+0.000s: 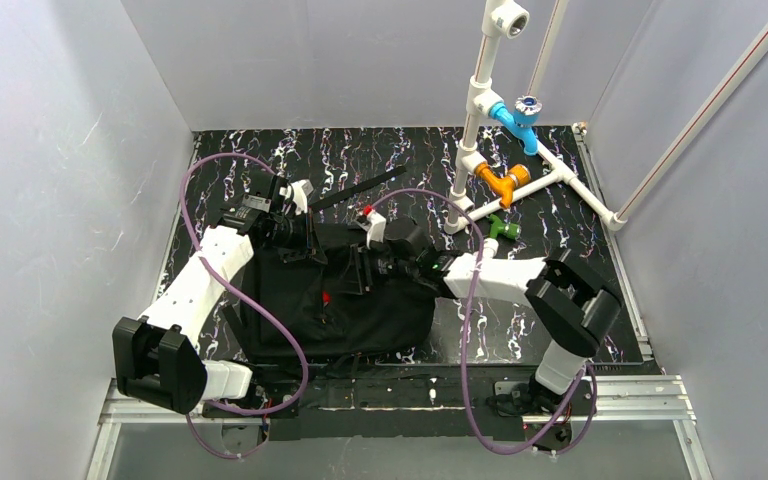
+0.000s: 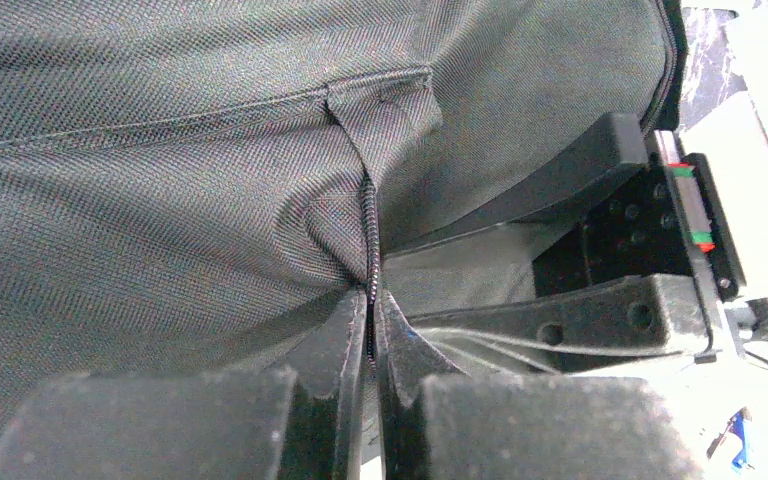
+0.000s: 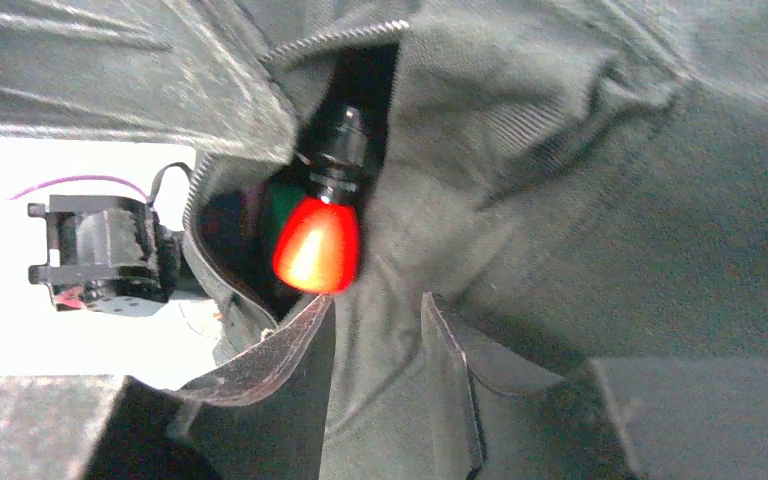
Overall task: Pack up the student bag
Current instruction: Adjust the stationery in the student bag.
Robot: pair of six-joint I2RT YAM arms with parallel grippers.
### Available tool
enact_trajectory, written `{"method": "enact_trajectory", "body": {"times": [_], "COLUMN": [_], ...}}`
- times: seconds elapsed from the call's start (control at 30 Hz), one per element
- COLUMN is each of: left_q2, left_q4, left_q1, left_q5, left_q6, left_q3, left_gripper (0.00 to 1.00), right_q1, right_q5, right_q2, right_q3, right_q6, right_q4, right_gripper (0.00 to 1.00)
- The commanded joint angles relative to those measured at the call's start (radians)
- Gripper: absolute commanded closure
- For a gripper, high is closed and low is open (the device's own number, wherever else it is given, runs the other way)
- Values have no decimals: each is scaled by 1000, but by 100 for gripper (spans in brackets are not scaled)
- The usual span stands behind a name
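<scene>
Centrally, we see the student bag [image 1: 340, 300] lying flat on the marbled worktop [image 1: 560, 220], between the two arms and near the front edge. Near the middle of its far part the left fingers [image 2: 345, 340] are pressed together on the bag's zip [image 2: 368, 225] edge. The right fingers [image 3: 450, 390] stand part-way apart with a fold of bag cloth between them; we cannot tell whether they pinch it. Just beyond them a black, red-capped item [image 3: 317, 245] sits in the bag's open mouth. A white pipe frame [image 1: 480, 110] stands at the far right
</scene>
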Motion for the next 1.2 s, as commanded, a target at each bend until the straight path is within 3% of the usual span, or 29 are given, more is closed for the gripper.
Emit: {"method": "enact_trajectory", "body": {"times": [0.0, 0.17, 0.43, 0.53, 0.63, 0.77, 0.83, 1.03, 1.17], "left_q2": [-40, -46, -65, -73, -81, -91, -97, -126, -186], "left_q4": [-4, -19, -27, -27, -27, -33, -39, -99, -141], "left_q1": [-13, -13, -13, -13, -13, -11, -12, -12, -11], "left_q5": [36, 36, 45, 49, 46, 31, 12, -68, -154], "left_q6": [11, 13, -4, -10, -12, -20, -8, 25, 25], "left_q3": [0, 8, 4, 0, -4, -4, 10, 34, 45], "left_gripper": [100, 100, 100, 100, 100, 100, 100, 55, 40], "right_q1": [-19, 15, 118, 106, 75, 45, 42, 17, 13], "right_q5": [8, -51, -78, -65, -11, -77, -96, -66, 2], "right_q2": [-55, 14, 175, 192, 182, 221, 242, 155, 43], "right_q3": [-28, -15, 140, 111, 86, 82, 88, 31, 50], "right_q6": [-93, -65, 46, 124, 146, 316, 326, 140, -57], "right_q4": [-103, -10, 207, 369, 399, 611, 619, 270, -80], "right_gripper": [55, 61, 67, 68, 66, 65, 64, 58, 46]}}
